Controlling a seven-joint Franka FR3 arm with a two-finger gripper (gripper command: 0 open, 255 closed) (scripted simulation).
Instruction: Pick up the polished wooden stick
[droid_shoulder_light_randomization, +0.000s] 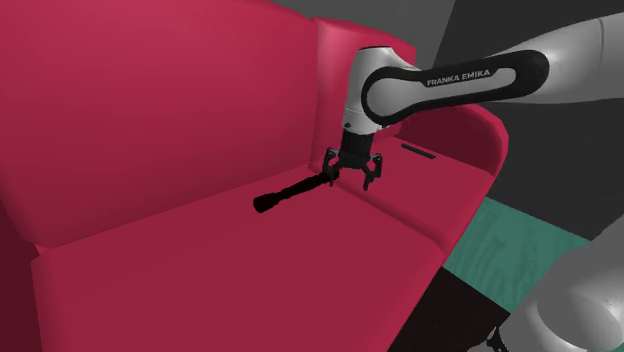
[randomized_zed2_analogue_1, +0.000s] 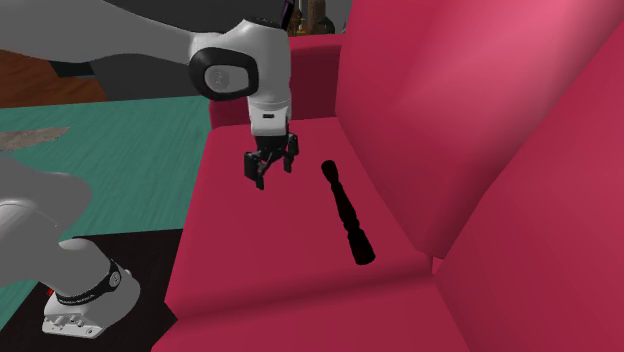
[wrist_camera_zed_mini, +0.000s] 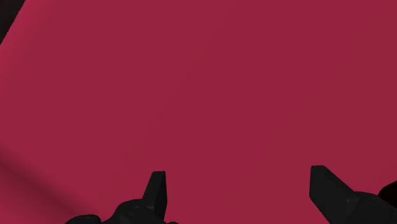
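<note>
As you look along your gripper (wrist_camera_zed_mini: 238, 175), its two fingers stand apart over bare red sofa seat (wrist_camera_zed_mini: 191, 95). It hangs above the cushion just beside the black stick (randomized_zed2_analogue_1: 346, 212), not touching it. The stick lies flat on the seat, close along the backrest (randomized_zed2_analogue_1: 450, 110). Past the sofa's edge, a teal rug (randomized_zed2_analogue_1: 130, 150) covers the floor.

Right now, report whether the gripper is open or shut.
Open: the gripper shows fingers standing apart in the wrist view, red sofa cushion between them.
</note>
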